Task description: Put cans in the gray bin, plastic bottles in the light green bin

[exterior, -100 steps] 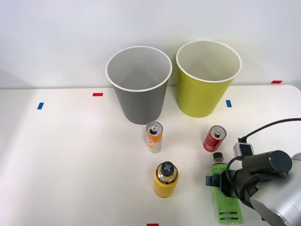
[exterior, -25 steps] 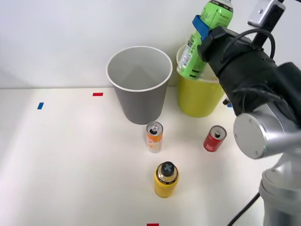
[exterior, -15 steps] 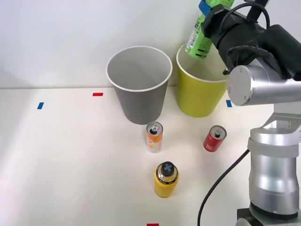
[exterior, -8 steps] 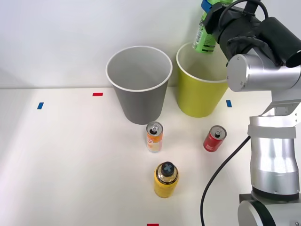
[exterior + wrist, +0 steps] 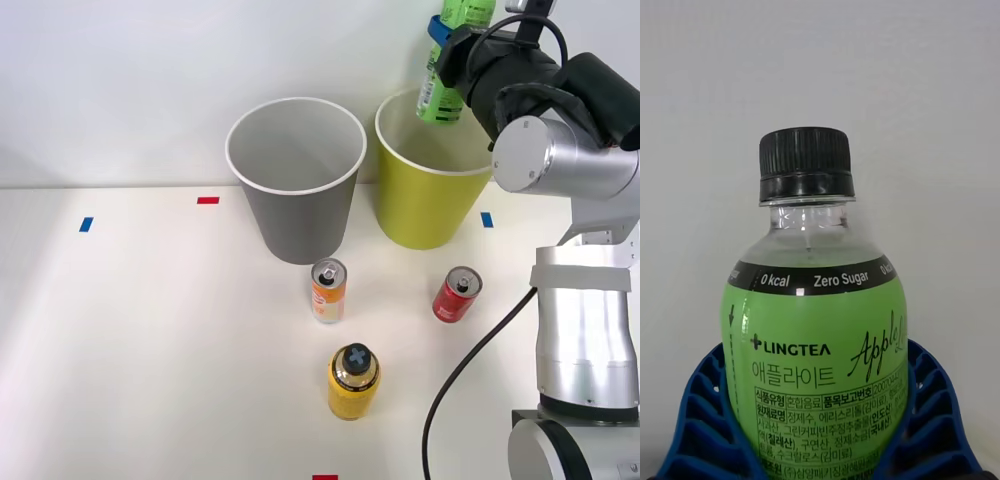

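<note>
The right claw is clamped on the plastic bottle, its blue ribbed fingers pressed against both sides of the green label. In the wrist view the bottle stands cap up, with a black screw cap, a clear neck and a black band reading "0 kcal" and "Zero Sugar". Below that the label carries "LINGTEA" with a plus sign, cursive script beginning "Apple", and lines of Korean print too fine to read fully; the lower part of the bottle is cut off by the picture's edge. In the front view the bottle hangs in the air, a little tilted, with its lower end just above the mouth of the light green bin, and its top is cut off at the frame's upper edge.

The light green bin stands at the far edge of the surface, toward the right, and what can be seen of its pale inside holds nothing; its bottom is out of sight. Just beside it on the left stands the gray bin, whose visible inside is likewise bare.

Nearer the front, the orange-and-white can stands upright before the gray bin, and the red can stands tilted-looking before the light green bin, well apart from it. A yellow bottle with a dark cap stands near the front edge. Small red and blue tape marks dot the surface.
</note>
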